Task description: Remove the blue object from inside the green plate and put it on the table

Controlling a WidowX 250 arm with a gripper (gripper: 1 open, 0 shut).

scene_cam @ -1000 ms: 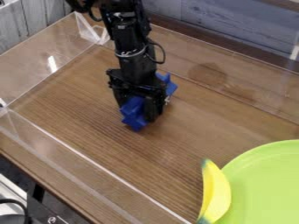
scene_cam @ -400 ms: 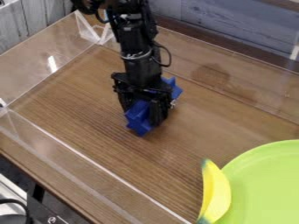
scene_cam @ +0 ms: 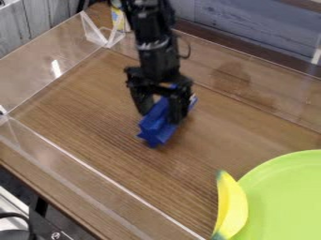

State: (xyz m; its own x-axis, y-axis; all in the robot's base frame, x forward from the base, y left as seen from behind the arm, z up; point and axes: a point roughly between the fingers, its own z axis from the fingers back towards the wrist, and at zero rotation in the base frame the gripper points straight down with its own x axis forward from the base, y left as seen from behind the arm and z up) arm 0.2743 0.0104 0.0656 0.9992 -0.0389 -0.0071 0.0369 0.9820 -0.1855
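The blue object [scene_cam: 156,127] lies on the brown table [scene_cam: 88,103] near its middle, far from the green plate [scene_cam: 291,192] at the lower right corner. My gripper [scene_cam: 160,105] points down just above the block's upper end. Its black fingers [scene_cam: 134,97] are spread apart on either side and it is open, no longer clamping the block. The dark arm rises behind it toward the top of the view.
A yellow banana-shaped thing [scene_cam: 230,206] rests against the left rim of the green plate. Low clear acrylic walls [scene_cam: 38,56] edge the table on the left, front and back.
The gripper has lifted and shifted slightly right while its jaws widened. The blue block now stays lower on the table instead of sitting between the shut fingers.
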